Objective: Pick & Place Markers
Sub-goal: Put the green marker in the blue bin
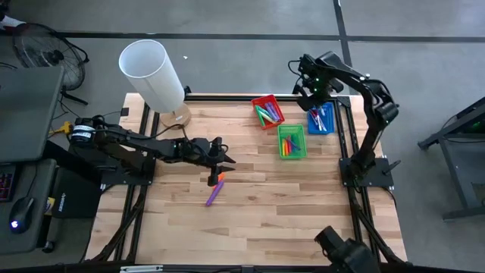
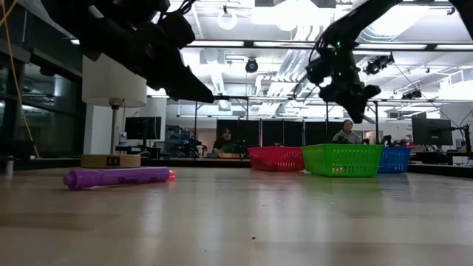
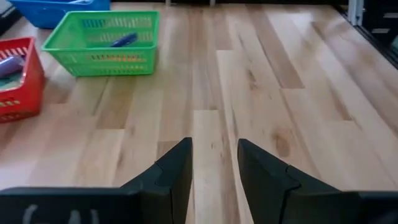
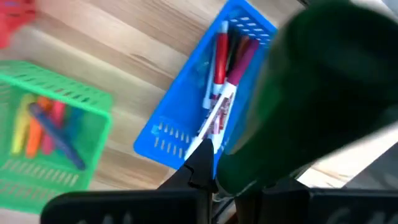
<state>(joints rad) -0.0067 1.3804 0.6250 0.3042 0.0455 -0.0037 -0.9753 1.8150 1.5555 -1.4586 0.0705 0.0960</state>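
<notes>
the left gripper point(image 1: 220, 168) hangs over mid-table with fingers parted and nothing between them, poised just beside the last two loose markers, an orange marker point(image 1: 220, 179) and a purple marker point(image 1: 214, 193), likely its next picks. the right gripper point(image 1: 312, 89) hovers at the far right above the blue tray point(image 1: 321, 119), fingers closed on a dark green marker point(image 4: 292, 93), apparently about to drop it there. the red tray point(image 1: 267, 111) and green tray point(image 1: 292, 141) already hold sorted markers.
</notes>
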